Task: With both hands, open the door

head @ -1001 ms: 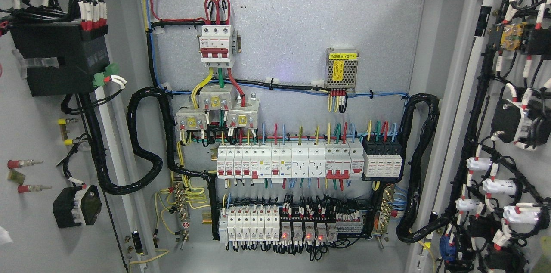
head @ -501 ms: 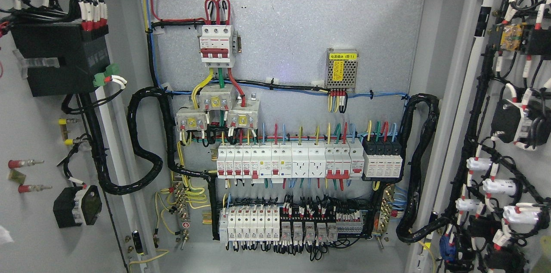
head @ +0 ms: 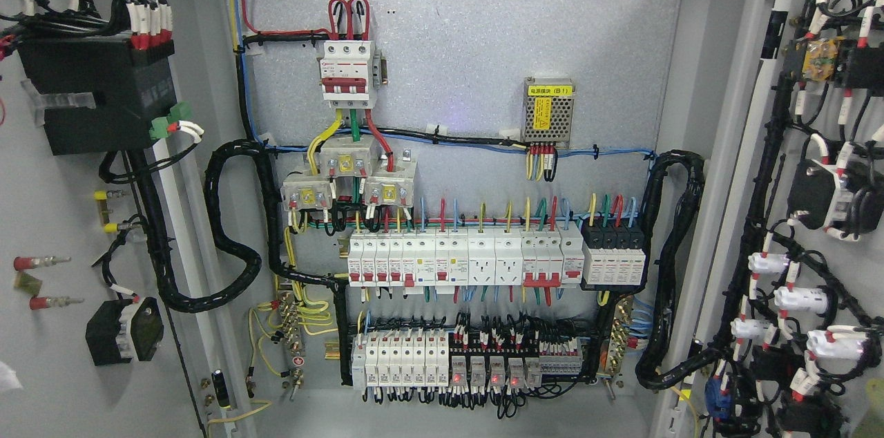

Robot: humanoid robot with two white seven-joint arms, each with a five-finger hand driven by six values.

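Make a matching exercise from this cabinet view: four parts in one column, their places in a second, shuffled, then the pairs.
Things:
1. three-pole breaker
2. power supply with yellow label
3. black surge module
4. black box with green plug

Places:
A. on the left door
B. top of the back panel, under the A B C tags
C. right end of the upper breaker row
D. right of the panel's middle, above the blue wire run

Pairs: 1-B, 2-D, 3-C, 4-A
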